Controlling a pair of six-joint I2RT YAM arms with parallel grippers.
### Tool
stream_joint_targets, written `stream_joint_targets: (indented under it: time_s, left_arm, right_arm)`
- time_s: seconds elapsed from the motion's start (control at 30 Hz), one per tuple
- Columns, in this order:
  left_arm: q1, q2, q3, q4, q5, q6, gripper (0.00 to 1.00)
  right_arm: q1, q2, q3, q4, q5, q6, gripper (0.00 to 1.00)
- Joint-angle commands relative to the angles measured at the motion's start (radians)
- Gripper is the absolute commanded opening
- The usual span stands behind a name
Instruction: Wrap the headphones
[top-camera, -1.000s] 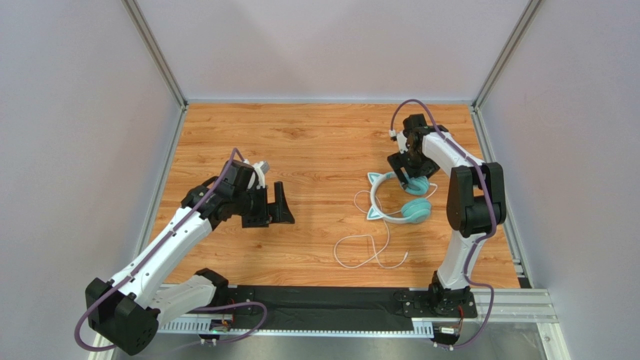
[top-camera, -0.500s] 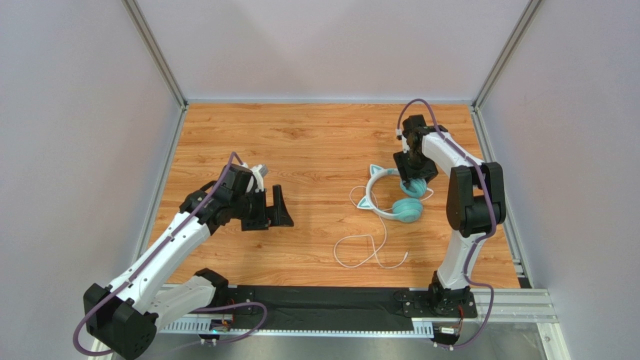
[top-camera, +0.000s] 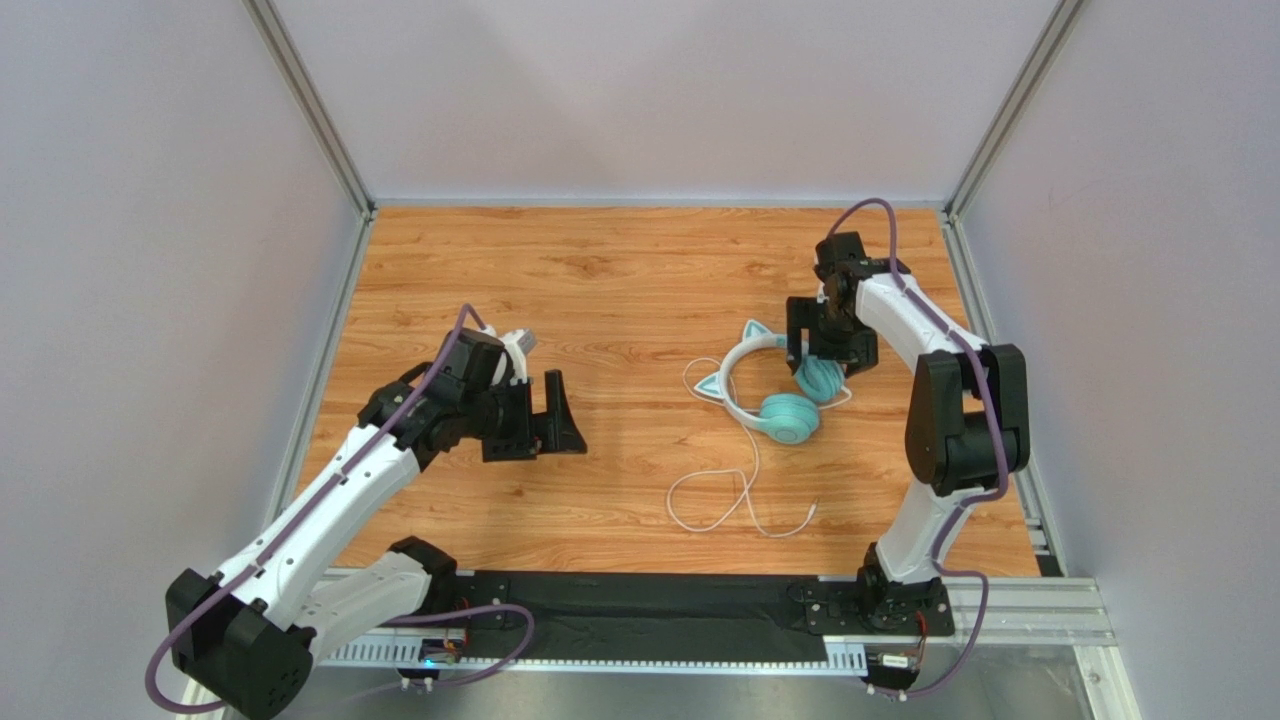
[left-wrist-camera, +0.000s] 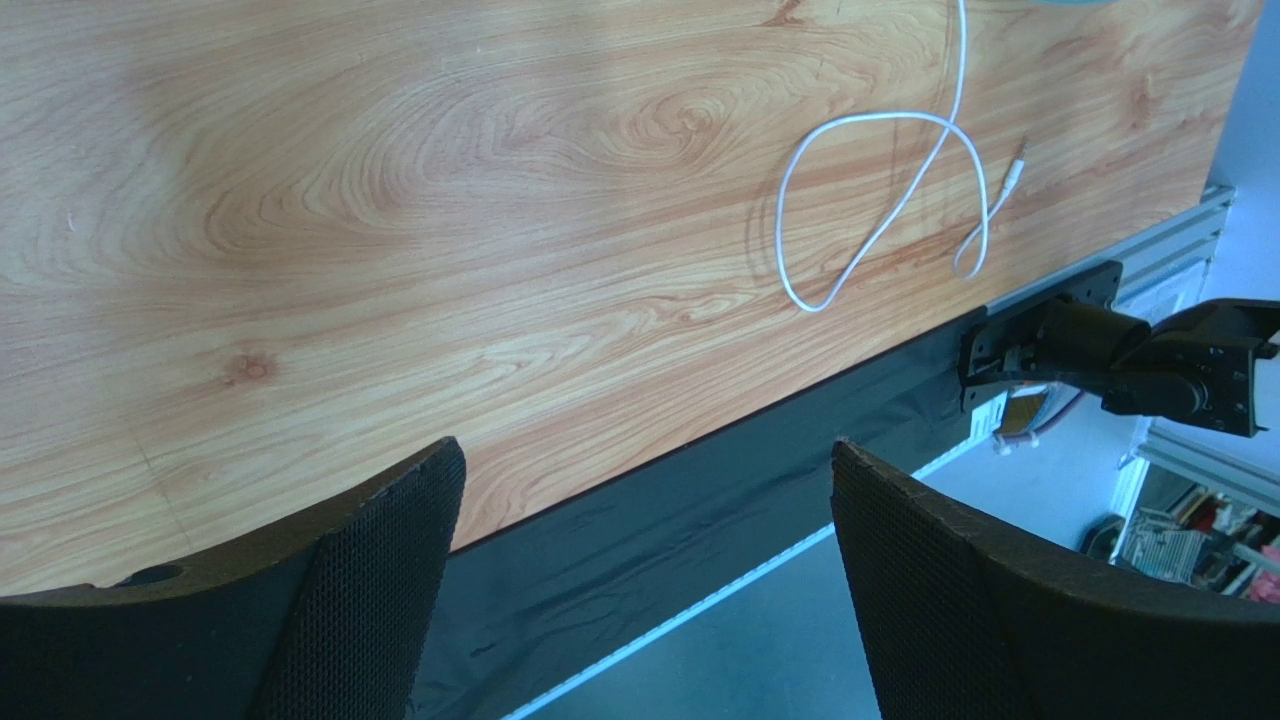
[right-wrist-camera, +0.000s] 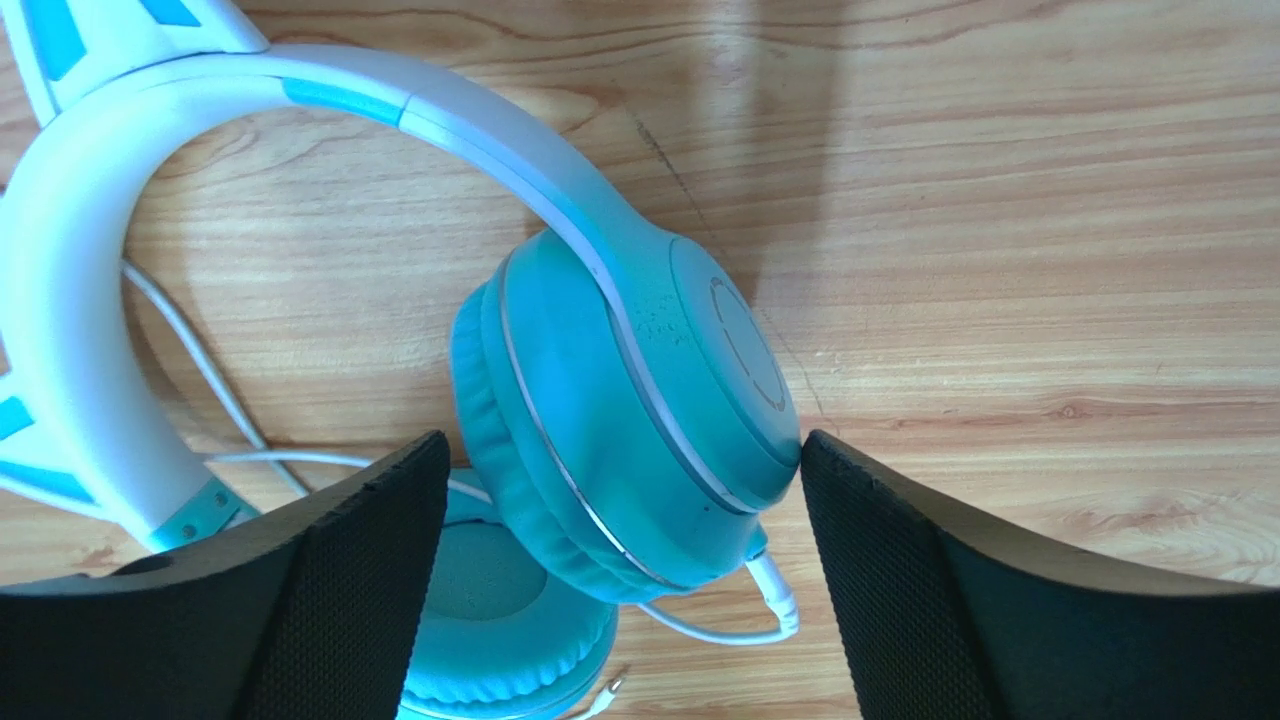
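The teal headphones (top-camera: 766, 393) lie on the wooden table right of centre, with the pale cat-ear headband (top-camera: 726, 369) pointing left. Their thin white cable (top-camera: 736, 495) loops toward the near edge and also shows in the left wrist view (left-wrist-camera: 887, 195). My right gripper (top-camera: 825, 354) is over the far ear cup. In the right wrist view that cup (right-wrist-camera: 631, 405) stands on edge and fills the gap between my fingers, touching both pads; the other cup (right-wrist-camera: 481, 615) lies beneath it. My left gripper (top-camera: 549, 417) is open and empty, well left of the headphones.
The black mat strip (top-camera: 646, 600) and aluminium rail run along the near edge. The right arm's base (left-wrist-camera: 1112, 353) shows in the left wrist view. Grey walls enclose the table on three sides.
The headphones have swung round the held far cup: the headband and the near cup moved left. The right wrist turned with them. The left arm has barely moved.
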Motion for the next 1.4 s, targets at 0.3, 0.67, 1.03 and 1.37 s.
stream_joint_targets:
  time_s: [0.3,0.67,1.03,1.37]
  left_arm:
    - [0.006,-0.005,0.012,0.014,0.023,-0.002,0.97]
    - [0.006,-0.047,0.002,0.048,0.05,-0.019,0.97]
    - [-0.005,0.019,0.082,0.025,0.014,-0.002,0.96]
    - [-0.112,0.289,0.464,-0.192,-0.28,0.094,1.0]
  right_arm:
    - [0.011,-0.133,-0.179,0.258,-0.008,-0.319,0.93]
    - [0.014,-0.054,-0.179,0.331,-0.141,-0.331,0.8]
    - [0.026,-0.151,-0.188,0.336,-0.129,-0.273,0.06]
    - [0.138,-0.313,-0.038,0.155,0.0,-0.178,0.0]
